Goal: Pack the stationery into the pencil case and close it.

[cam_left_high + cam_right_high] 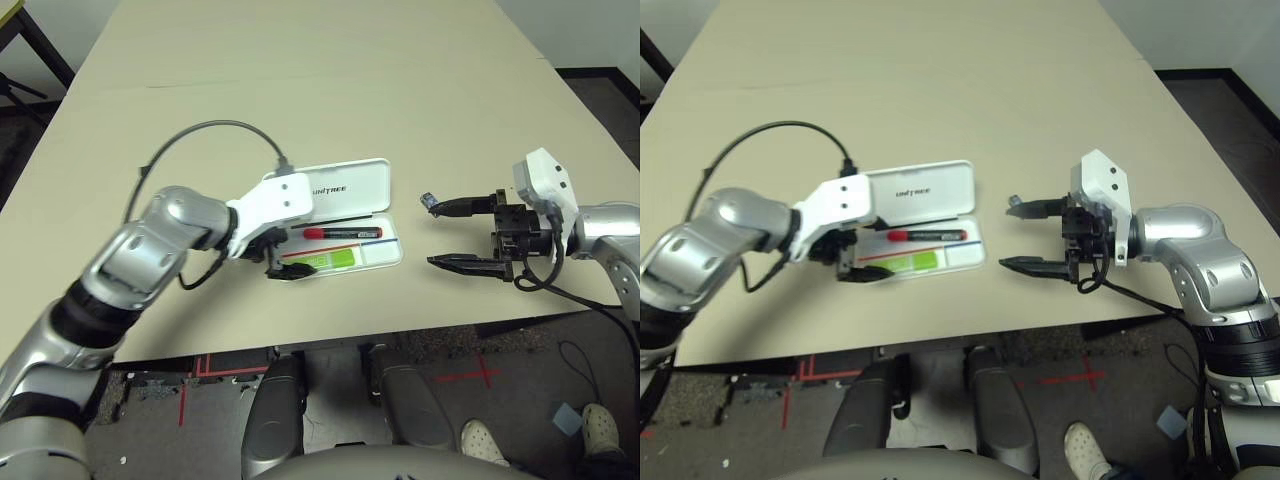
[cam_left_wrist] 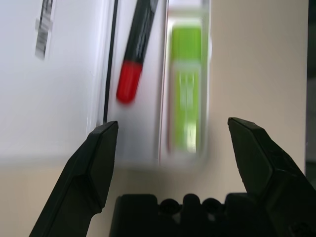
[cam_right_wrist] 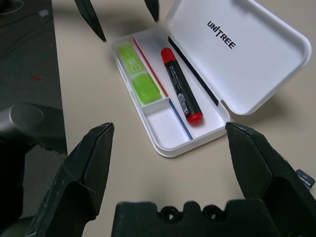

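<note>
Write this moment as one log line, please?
case: open | highlighter, marker: inside | eraser: on table | left gripper: open, empty | right gripper: open, empty

A beige bench spans the scene. On the floor below its near edge lie red tape marks.

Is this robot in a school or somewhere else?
Probably a lab or office: a big plain table, red tape marks on the floor, and an open pencil case set out for practice.
</note>
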Motion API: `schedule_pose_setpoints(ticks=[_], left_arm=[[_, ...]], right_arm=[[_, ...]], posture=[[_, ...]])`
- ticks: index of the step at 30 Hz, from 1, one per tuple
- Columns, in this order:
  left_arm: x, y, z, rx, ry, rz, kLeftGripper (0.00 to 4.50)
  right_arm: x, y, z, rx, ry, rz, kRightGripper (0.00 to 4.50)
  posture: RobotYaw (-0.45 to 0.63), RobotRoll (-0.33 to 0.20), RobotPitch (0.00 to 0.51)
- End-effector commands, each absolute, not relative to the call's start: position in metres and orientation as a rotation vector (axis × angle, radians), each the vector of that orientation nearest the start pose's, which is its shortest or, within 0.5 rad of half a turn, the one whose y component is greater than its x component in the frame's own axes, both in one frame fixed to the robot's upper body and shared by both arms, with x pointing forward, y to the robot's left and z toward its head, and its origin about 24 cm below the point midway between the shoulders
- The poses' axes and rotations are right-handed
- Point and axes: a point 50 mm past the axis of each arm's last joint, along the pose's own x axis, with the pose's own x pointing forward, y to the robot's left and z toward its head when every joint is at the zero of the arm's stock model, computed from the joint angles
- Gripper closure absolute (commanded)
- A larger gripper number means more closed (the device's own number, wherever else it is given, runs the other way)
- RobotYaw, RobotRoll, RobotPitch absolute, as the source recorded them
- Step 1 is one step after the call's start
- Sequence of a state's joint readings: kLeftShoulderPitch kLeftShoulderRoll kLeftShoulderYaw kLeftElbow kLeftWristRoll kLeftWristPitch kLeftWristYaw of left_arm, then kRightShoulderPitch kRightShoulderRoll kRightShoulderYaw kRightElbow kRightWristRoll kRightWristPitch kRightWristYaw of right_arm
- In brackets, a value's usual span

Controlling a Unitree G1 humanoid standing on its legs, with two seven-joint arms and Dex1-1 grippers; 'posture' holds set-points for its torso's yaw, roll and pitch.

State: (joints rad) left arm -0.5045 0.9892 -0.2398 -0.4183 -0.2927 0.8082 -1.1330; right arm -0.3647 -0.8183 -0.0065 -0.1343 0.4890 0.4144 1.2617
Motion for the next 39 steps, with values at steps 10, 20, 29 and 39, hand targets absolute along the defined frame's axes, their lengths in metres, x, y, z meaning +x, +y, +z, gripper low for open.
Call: schedule_pose_setpoints(ticks=[10, 20, 29, 39], left_arm=[[0.24, 0.201, 0.204, 0.737, 0.477, -1.14, 0.04], [0.239, 0.2, 0.203, 0.73, 0.467, -1.134, 0.04], [0.242, 0.198, 0.202, 0.736, 0.46, -1.136, 0.04], [0.24, 0.198, 0.201, 0.737, 0.458, -1.129, 0.04]], right_arm=[[0.268, -0.215, 0.166, -0.333, 0.171, 1.166, 0.0], [0.284, -0.212, 0.176, -0.276, 0.246, 0.713, 0.0], [0.302, -0.205, 0.17, -0.184, 0.445, 0.466, 0.0], [0.312, -0.193, 0.155, -0.175, 0.578, 0.462, 0.0]], posture=[[-0.01, 0.0, 0.192], [-0.02, 0.0, 0.198], [-0.03, 0.0, 0.196], [-0.01, 0.0, 0.197]])
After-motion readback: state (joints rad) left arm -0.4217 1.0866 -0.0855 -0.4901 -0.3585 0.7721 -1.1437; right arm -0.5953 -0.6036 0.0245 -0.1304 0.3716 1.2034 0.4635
